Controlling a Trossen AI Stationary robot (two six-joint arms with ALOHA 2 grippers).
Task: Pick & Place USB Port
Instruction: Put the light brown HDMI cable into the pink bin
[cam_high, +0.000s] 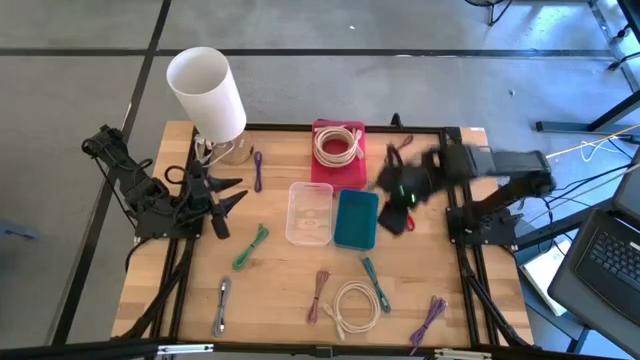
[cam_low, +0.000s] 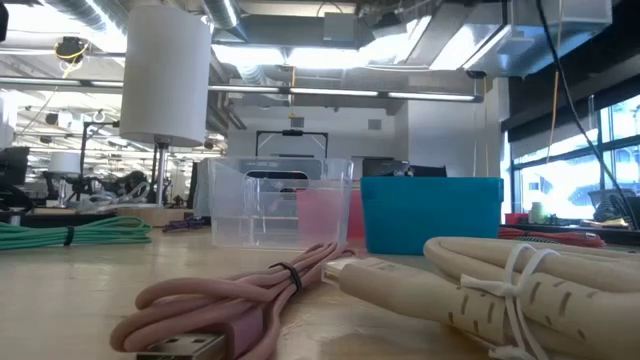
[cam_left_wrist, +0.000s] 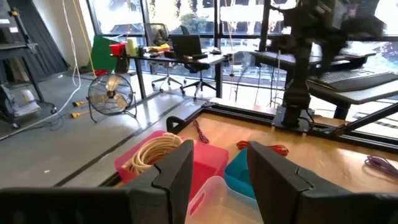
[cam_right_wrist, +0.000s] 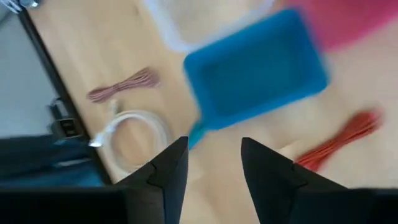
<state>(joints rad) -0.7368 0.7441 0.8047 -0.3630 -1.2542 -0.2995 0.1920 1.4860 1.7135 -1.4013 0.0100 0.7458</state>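
Red-orange bundled USB cable (cam_right_wrist: 339, 144) lies loose on the wooden table (cam_high: 280, 290), just beside the teal plastic bin (cam_high: 356, 218) on its right, and nothing is touching it. The right gripper (cam_high: 400, 208) hangs over that spot by the teal bin's right edge, blurred in the overhead shot. Its two dark fingers (cam_right_wrist: 168, 171) stand apart and nothing is between them.

No cable is in a gripper. A cream coiled cable (cam_high: 338, 146) sits inside the pink rectangular bin (cam_high: 322, 170) at the back. Touching the teal bin on its left is the clear plastic bin (cam_high: 310, 212).

More bundles lie along the front of the table:
- a dusty-pink tied cable (cam_high: 318, 297)
- a white looped cable (cam_high: 352, 305)
- a teal cable (cam_high: 377, 283)
- a purple cable (cam_high: 430, 318)
- a grey cable (cam_high: 222, 305)

A green bundled cable (cam_high: 250, 247) lies left of the clear bin.

Over on the left, the left gripper (cam_high: 232, 208) waits above the table near the tall white cylinder (cam_high: 207, 92), jaws apart and holding nothing.
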